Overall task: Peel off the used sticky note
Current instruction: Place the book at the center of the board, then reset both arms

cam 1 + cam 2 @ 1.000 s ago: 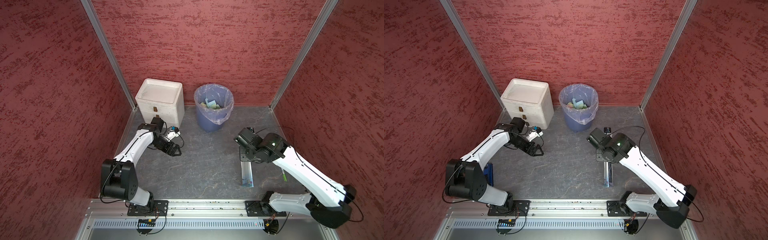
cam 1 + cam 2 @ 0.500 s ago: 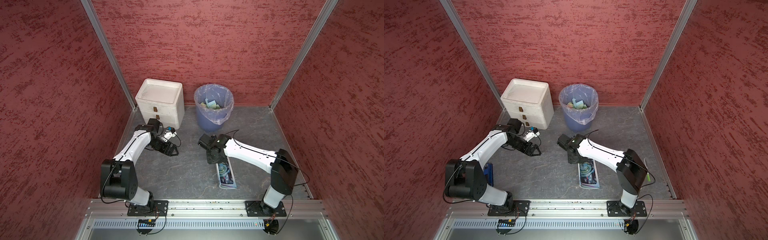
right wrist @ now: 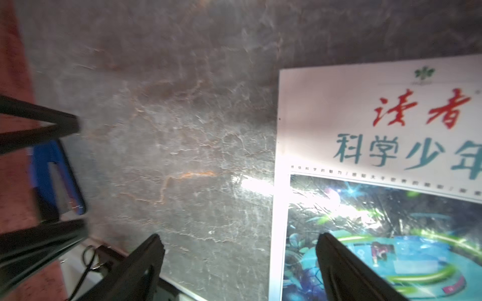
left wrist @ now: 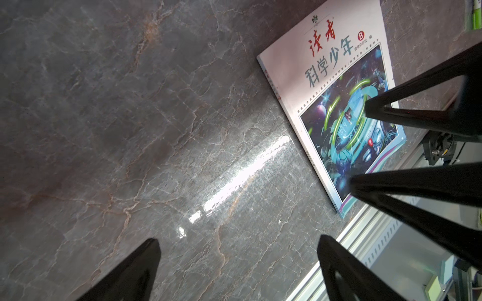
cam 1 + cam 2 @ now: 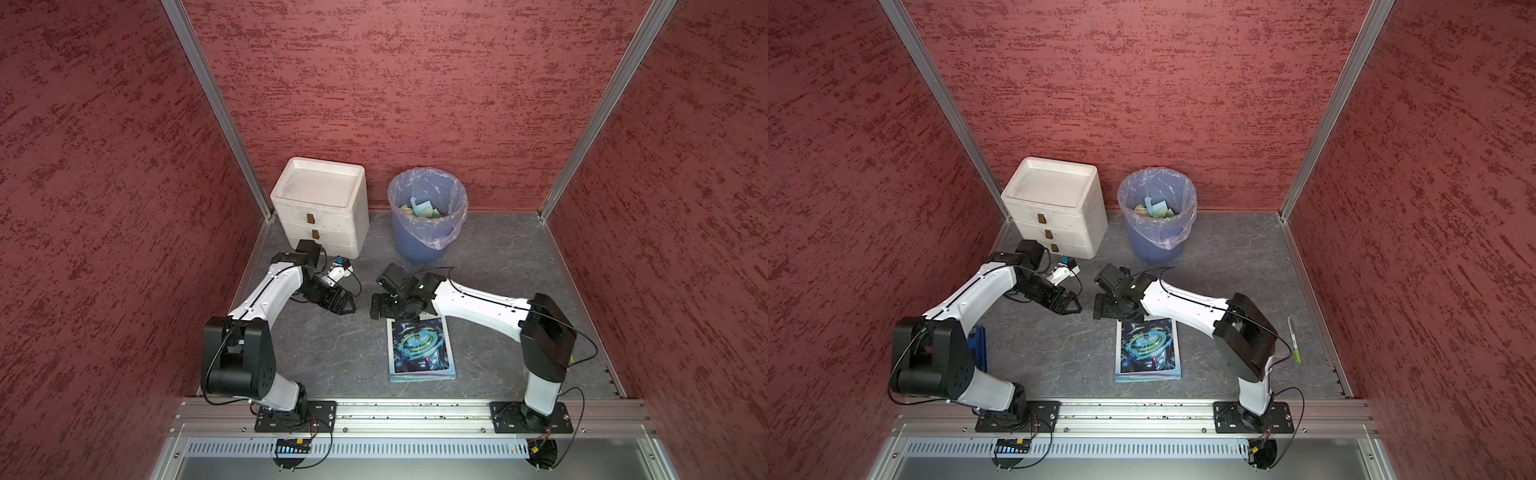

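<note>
A magazine (image 5: pixel 419 349) with a blue space picture on its cover lies flat on the grey table (image 5: pixel 332 353), face up. It also shows in the left wrist view as the magazine (image 4: pixel 333 91) and in the right wrist view as the magazine (image 3: pixel 365 130). No sticky note shows on its cover, so the used sticky note is hidden or out of view. My right gripper (image 5: pixel 376 307) hovers open over the magazine's far left corner, empty (image 3: pixel 238 239). My left gripper (image 5: pixel 347 305) faces it from the left, open and empty (image 4: pixel 237 242) over bare table.
A white drawer unit (image 5: pixel 320 203) and a blue bin (image 5: pixel 428 216) with crumpled papers stand at the back. A blue object (image 5: pixel 978 347) sits by the left base, and a green pen (image 5: pixel 1293 338) lies at the right.
The right arm swung from the right side to the middle, laid the magazine flat and opened its jaws, letting it go. The left gripper barely moved.
</note>
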### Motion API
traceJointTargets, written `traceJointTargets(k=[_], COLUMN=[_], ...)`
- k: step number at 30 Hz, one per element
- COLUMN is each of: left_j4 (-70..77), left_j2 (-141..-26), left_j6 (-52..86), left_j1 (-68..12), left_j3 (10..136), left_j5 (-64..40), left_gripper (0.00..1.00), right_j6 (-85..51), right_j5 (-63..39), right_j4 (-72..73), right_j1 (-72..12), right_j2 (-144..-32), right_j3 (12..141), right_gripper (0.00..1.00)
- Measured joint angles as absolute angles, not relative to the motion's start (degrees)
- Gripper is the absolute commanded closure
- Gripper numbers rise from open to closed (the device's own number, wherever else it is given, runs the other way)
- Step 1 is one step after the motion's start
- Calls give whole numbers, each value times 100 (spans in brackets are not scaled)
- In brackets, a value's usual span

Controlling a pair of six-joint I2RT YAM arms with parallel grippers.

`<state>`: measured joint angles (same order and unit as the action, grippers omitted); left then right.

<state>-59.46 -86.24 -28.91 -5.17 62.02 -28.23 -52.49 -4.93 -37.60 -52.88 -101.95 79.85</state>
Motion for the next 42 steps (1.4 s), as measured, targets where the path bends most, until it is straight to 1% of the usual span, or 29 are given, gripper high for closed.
traceJointTargets(k=[3,6,9,13,16,19,24,28,29,30,32,34,37,42], left_j4=[-5695,-5485,-5229,-4936,-4794,-4659,-4584,-4574,-4563,-4547,-4517,-4431,-4086,-2902], left_j2=[-8637,-8825,-9072,-9271,-9303,-9303,-9306,-9323,-9334,-9343,-9343,-9343,-9260,-8713], left_j6=[-2788,-2663,-2541,-2469,-2414,-2370,-2359,-2366,-2370,-2381,-2364,-2320,-2128,-1520], left_j1=[-923,-1472,-1977,-2456,-2571,-2495,-2174,-1848,-1767,-1675,-1496,-1306,-961,-172], left_j3=[6023,5992,5988,5955,5902,5898,5898,5898,5898,5898,5905,5916,5881,5463], left_j5=[-2711,-2644,-2582,-2530,-2545,-2567,-2659,-2696,-2700,-2707,-2716,-2724,-2738,-2838], left_gripper=[8,18,27,28,26,24,24,24,21,16,7,1,0,0], right_j6=[-5199,-5153,-5094,-5057,-5089,-5164,-5258,-5301,-5299,-5290,-5240,-5122,-4777,-3734], right_j5=[-552,-622,-661,-882,-1092,-1216,-1328,-1321,-1288,-1253,-1175,-1039,-661,593], right_j4=[-3533,-3376,-3336,-3192,-2882,-2534,-2257,-2272,-2314,-2397,-2563,-2779,-3170,-3299], right_j1=[-4799,-4206,-3774,-3699,-3739,-3892,-4209,-4296,-4294,-4292,-4261,-4178,-3892,-3087], right_j2=[-9308,-8591,-8320,-8289,-8392,-8713,-9139,-9135,-9105,-9067,-8938,-8687,-8191,-7159], right_j3=[7181,6171,5347,4676,4504,4528,4853,4932,4952,4998,5092,5203,5483,5824], right_gripper=[5,6,8,12,15,15,15,10,8,7,2,2,2,2])
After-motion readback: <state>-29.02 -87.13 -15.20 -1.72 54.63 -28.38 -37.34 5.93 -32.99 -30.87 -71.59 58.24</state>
